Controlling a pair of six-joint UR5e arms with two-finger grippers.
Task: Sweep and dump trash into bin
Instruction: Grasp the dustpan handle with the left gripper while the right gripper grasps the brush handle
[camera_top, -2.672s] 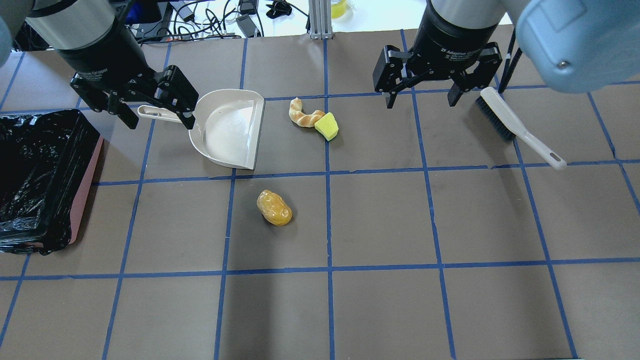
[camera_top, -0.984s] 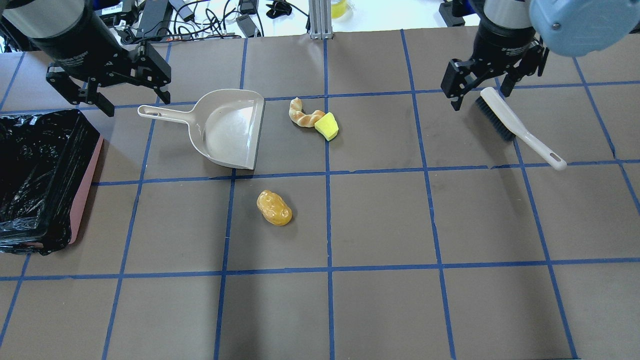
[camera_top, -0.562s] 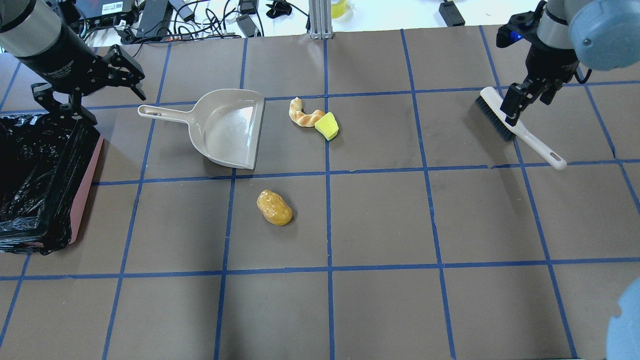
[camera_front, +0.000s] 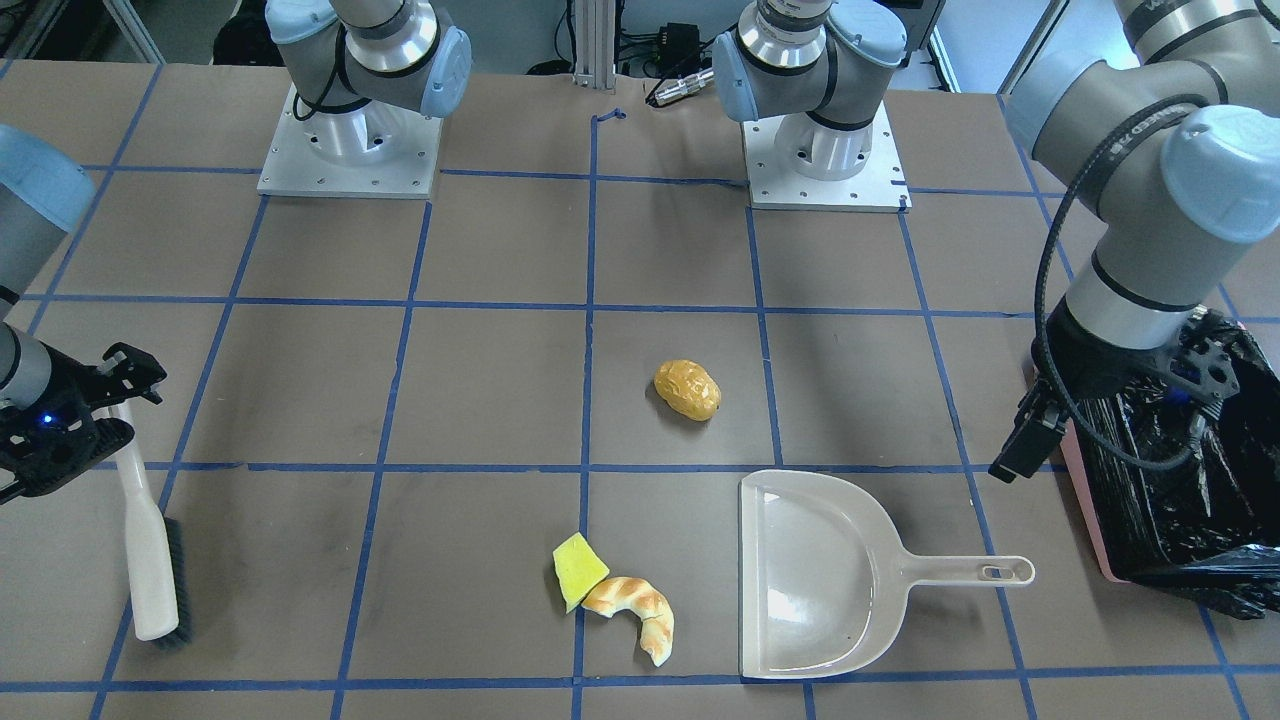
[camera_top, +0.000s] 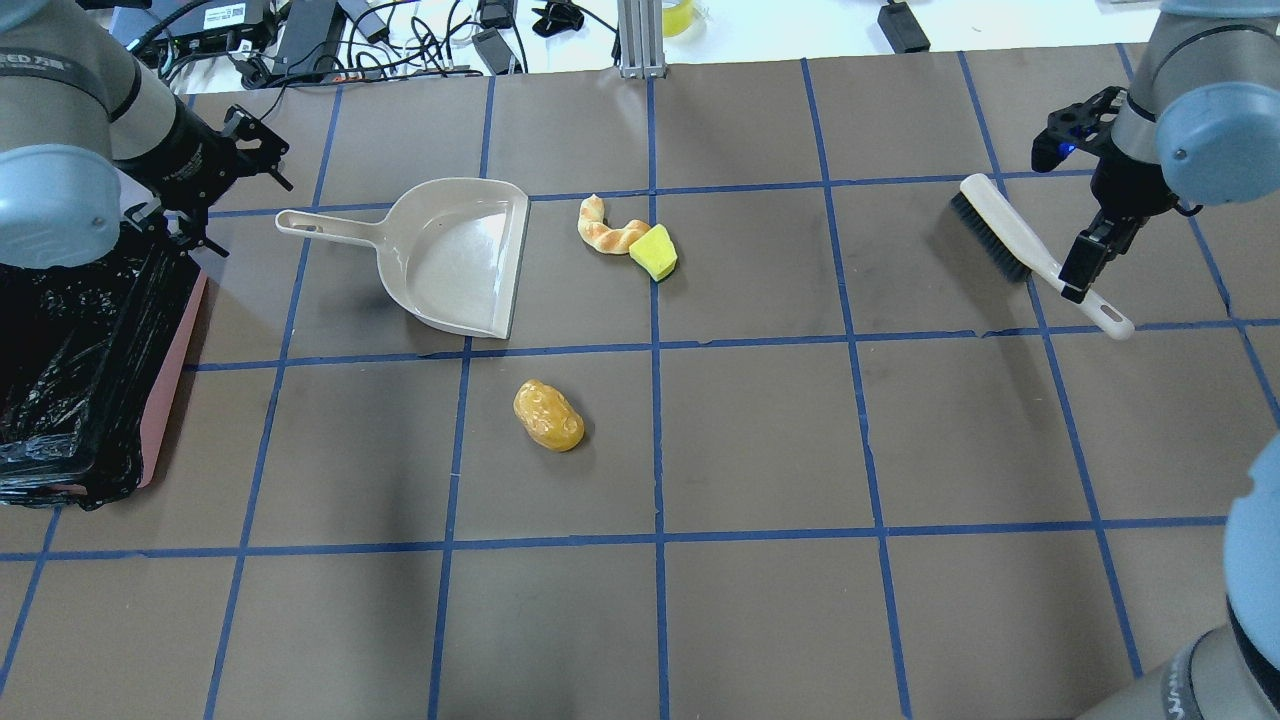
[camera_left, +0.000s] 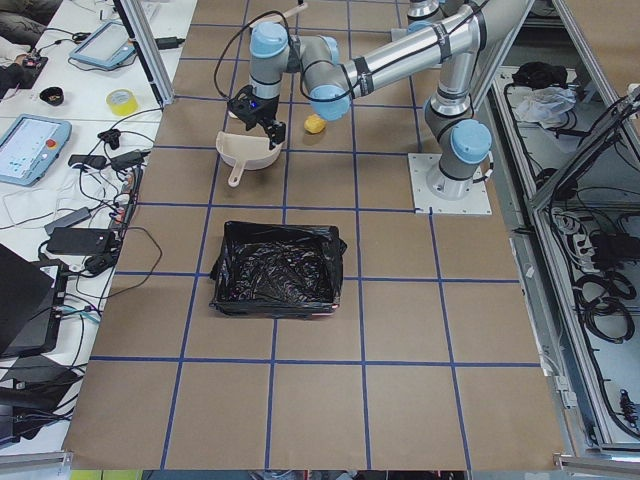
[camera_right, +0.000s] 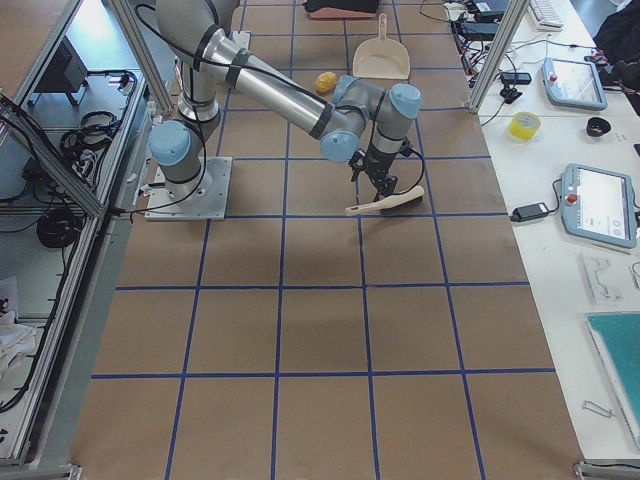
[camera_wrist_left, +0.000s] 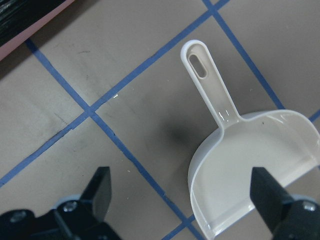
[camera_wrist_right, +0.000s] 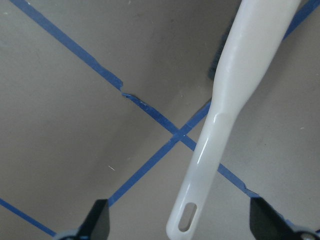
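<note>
The pink bin, lined with a shiny black bag, sits at the left edge. The left gripper hangs spread wide near the dustpan handle. The bumpy orange lump lies mid-table. The tan croissant touches the yellow wedge nearer the far edge. None has moved. The right gripper, spread wide, has slid along the brush to its handle.

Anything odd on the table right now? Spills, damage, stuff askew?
Nothing spilled or tipped. Dustpan and brush lie ungrasped; croissant, yellow wedge and orange lump sit loose outside the bin. Only blemish: the blue tape line is torn and kinked beside the brush handle.
</note>
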